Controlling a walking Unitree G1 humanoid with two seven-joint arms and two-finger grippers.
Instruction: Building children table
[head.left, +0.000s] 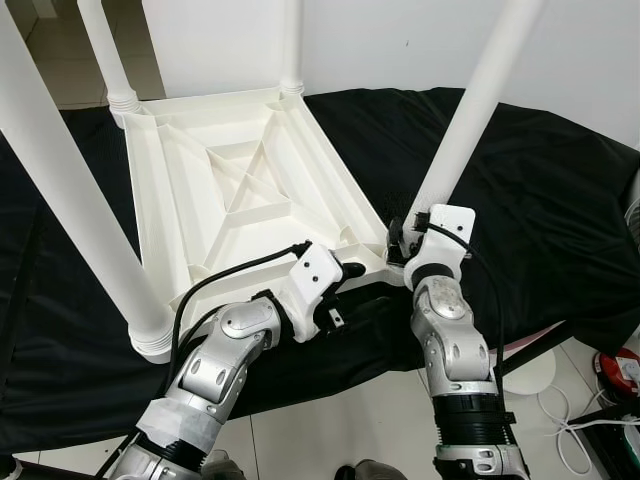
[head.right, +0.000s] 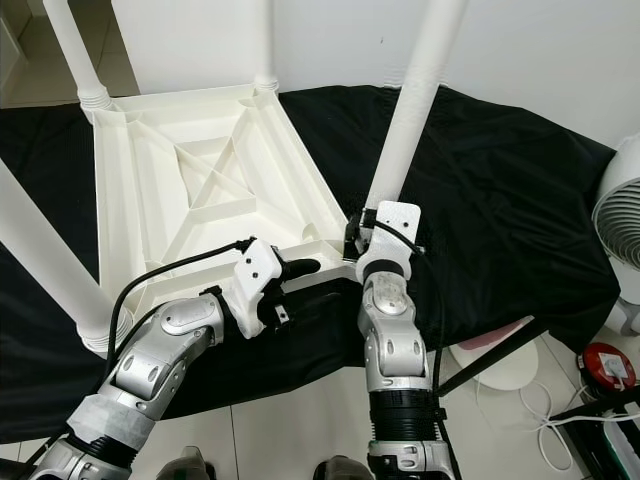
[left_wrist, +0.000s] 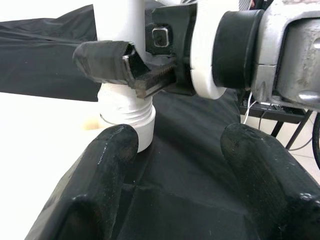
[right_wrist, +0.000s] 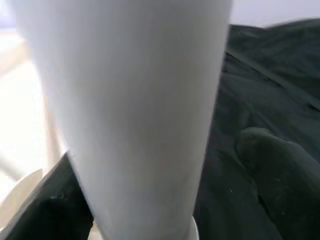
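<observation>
A black cloth (head.left: 560, 200) covers the low surface against a white wall, with pale tiled floor (head.left: 340, 410) at its near edge. On the cloth lies one white plastic children's table (head.left: 240, 180), upside down, its ribbed underside showing a cross brace. Four white legs stand up from its corners: two at the far corners, one large at the near left (head.left: 70, 210), and one at the near right (head.left: 470, 120).

The right end effector (head.left: 400, 240) is open around the base of that near right leg, just above its ribbed collar; the right wrist view shows the leg's smooth tube between the dark fingers (right_wrist: 280, 170). The left end effector (head.left: 345, 272) sits just beside it at the table's near right corner, its fingers (left_wrist: 105, 165) spread open with nothing between them, pointing at the collar (left_wrist: 127, 115) and at the other end effector.

To the right of the right arm, beyond the cloth's edge, the floor holds a white fan (head.right: 622, 210), cables and a red round thing (head.right: 606, 366).
</observation>
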